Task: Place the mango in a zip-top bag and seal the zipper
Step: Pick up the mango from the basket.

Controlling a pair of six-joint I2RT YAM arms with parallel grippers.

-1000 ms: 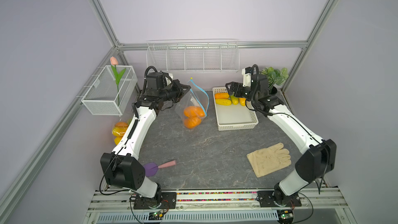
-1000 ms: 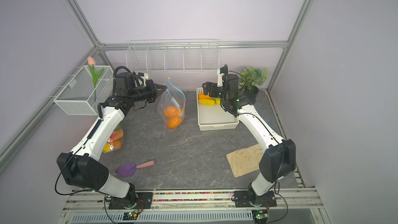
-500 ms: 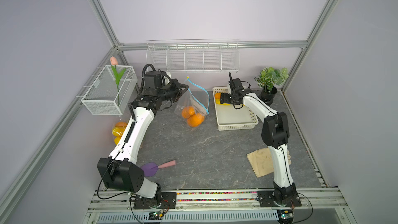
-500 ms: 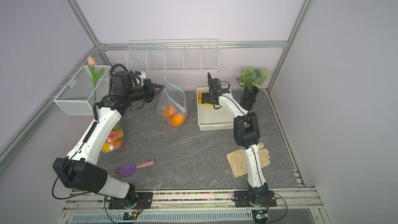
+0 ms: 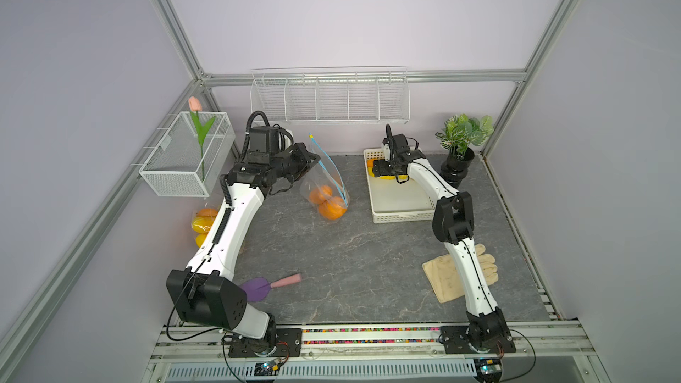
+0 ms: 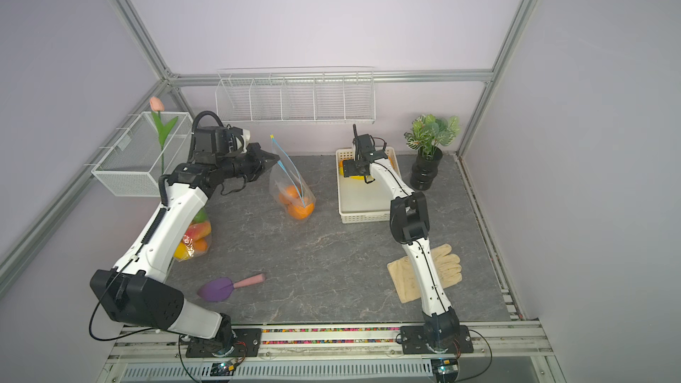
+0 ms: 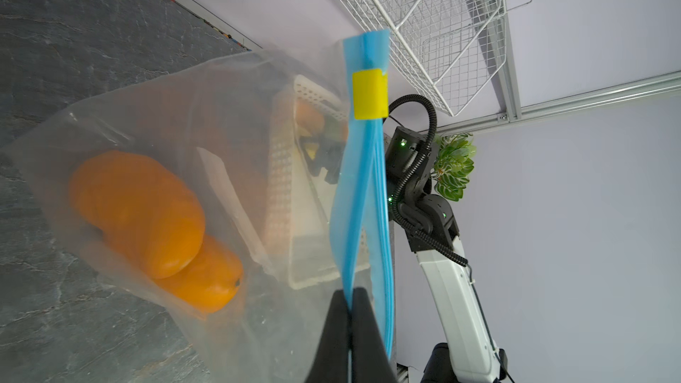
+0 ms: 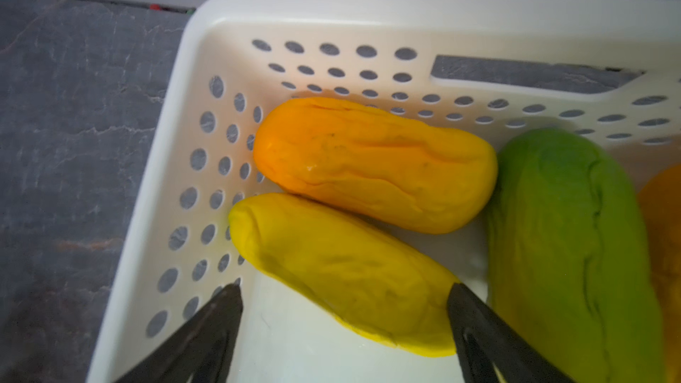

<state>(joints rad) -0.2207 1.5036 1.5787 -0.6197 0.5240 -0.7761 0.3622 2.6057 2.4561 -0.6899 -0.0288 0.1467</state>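
Your left end effector [image 7: 349, 291] is clenching the zip-top bag [image 7: 228, 79] by its blue zipper strip, upper middle in both top views. Your right end effector [image 8: 344, 289] is hanging wide open, straddling the yellow mango [image 8: 331, 274] in the basket [image 8: 147, 178]. Only the right wrist view's showing that clearly.

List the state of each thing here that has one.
bag, held up by its zipper edge, mouth open, two orange mangoes inside
left gripper, shut on the bag's zipper edge
right gripper, open, poised at the yellow mango
yellow mango, lying in the basket, not gripped
basket, loaded only at its far end
glove, lying flat on the table
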